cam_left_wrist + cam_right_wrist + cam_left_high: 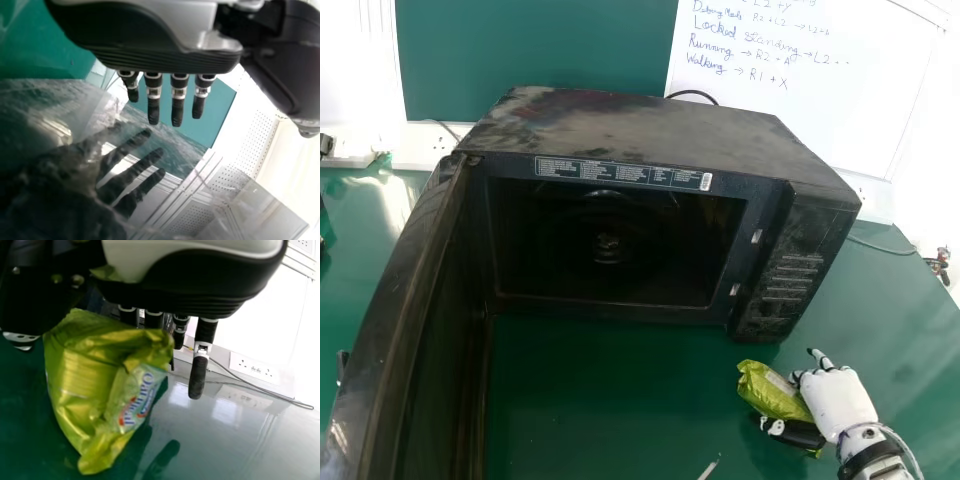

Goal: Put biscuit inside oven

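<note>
Green biscuit packet (85, 385), grasped by the right fingers (198, 377), is probably light and crushable: grip mid-body. Left fingers (153, 109) released.

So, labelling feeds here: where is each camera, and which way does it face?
Head: on the head, facing forward and down at the microwave; right hand visible.
Left wrist: at the wrist, facing the left hand and a glossy surface.
Right wrist: at the wrist, facing the right hand and packet.
Head and right wrist share that hand and packet.
</note>
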